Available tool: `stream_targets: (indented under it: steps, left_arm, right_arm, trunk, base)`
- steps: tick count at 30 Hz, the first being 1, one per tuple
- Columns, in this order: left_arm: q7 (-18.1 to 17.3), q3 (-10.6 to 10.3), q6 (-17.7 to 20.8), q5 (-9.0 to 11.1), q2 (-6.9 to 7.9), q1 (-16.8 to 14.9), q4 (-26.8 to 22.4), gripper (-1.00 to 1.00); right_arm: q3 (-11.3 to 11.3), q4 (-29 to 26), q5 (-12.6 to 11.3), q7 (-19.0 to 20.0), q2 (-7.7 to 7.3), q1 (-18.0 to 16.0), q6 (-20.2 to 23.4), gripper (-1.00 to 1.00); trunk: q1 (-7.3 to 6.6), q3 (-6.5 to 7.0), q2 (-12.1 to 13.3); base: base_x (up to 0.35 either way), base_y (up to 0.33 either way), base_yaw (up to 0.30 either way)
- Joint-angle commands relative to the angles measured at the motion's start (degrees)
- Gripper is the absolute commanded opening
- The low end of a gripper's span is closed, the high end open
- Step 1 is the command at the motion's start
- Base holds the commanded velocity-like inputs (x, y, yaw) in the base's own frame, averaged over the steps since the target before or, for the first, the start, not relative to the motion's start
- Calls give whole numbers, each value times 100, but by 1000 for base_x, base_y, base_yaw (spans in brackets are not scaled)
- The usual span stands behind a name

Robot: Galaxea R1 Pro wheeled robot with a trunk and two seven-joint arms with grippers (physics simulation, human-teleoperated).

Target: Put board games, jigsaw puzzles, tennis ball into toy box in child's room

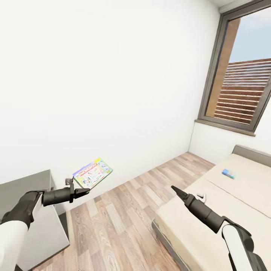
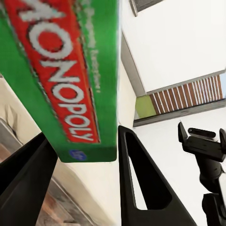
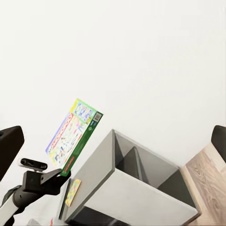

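My left gripper (image 1: 84, 191) is shut on the lower edge of a large pale-green board game (image 1: 93, 172) and holds it tilted in the air in front of the white wall. Up close, the box's red title band (image 2: 61, 80) sits between the two black fingers. The right wrist view also catches this box (image 3: 75, 134) above the left gripper (image 3: 56, 176). A small blue board game (image 1: 228, 173) lies on the beige bed (image 1: 210, 222). My right gripper (image 1: 174, 187) hovers over the bed's near corner, its fingers (image 3: 9, 143) wide apart, open and empty.
A grey shelf unit (image 1: 34, 218) stands at the left beside my left arm; a small colourful flat thing (image 3: 73, 192) lies by it. Wood-plank floor (image 1: 120, 222) runs between the unit and the bed. A tall dark-framed window (image 1: 241, 75) is at the right.
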Motion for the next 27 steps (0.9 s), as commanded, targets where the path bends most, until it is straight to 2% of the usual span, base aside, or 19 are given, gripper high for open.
stream_targets:
  steps: [1, 27]
  left_arm:
    - [-33, 19, 67, -7, -3, -7, 1, -100]
    - [-38, 12, 67, -7, -18, -7, 1, -100]
  right_arm:
    - [-10, 3, -17, 9, -3, -4, 41, 100]
    - [-18, 11, -16, 9, 7, -4, 35, 100]
  trunk:
    - [3, -10, -9]
    - [3, -10, -9]
  base:
    - [0, 0, 288]
    - [0, 0, 288]
